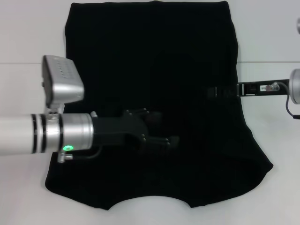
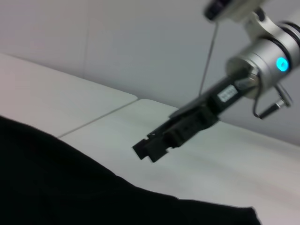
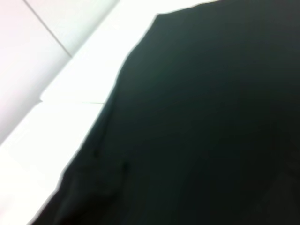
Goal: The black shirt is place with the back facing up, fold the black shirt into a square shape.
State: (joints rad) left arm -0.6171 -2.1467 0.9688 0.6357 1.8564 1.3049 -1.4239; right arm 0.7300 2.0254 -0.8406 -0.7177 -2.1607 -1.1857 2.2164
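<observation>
The black shirt (image 1: 154, 56) lies spread flat on the white table (image 1: 28, 37), its curved neckline at the near edge and no print showing. My left gripper (image 1: 166, 129) reaches in from the left and hovers over the shirt's middle, its fingers spread apart with nothing between them. My right gripper (image 1: 218, 91) comes in from the right over the shirt's right edge. In the left wrist view the right gripper (image 2: 149, 147) hangs above the table (image 2: 234, 164), partly open and empty, beyond the shirt (image 2: 56, 187). The right wrist view shows the shirt, the table and the wall.
Bare white table surrounds the shirt on the left, right and far sides. A seam line (image 1: 23, 63) crosses the table behind the left arm. A grey wall (image 2: 140, 42) rises beyond the table.
</observation>
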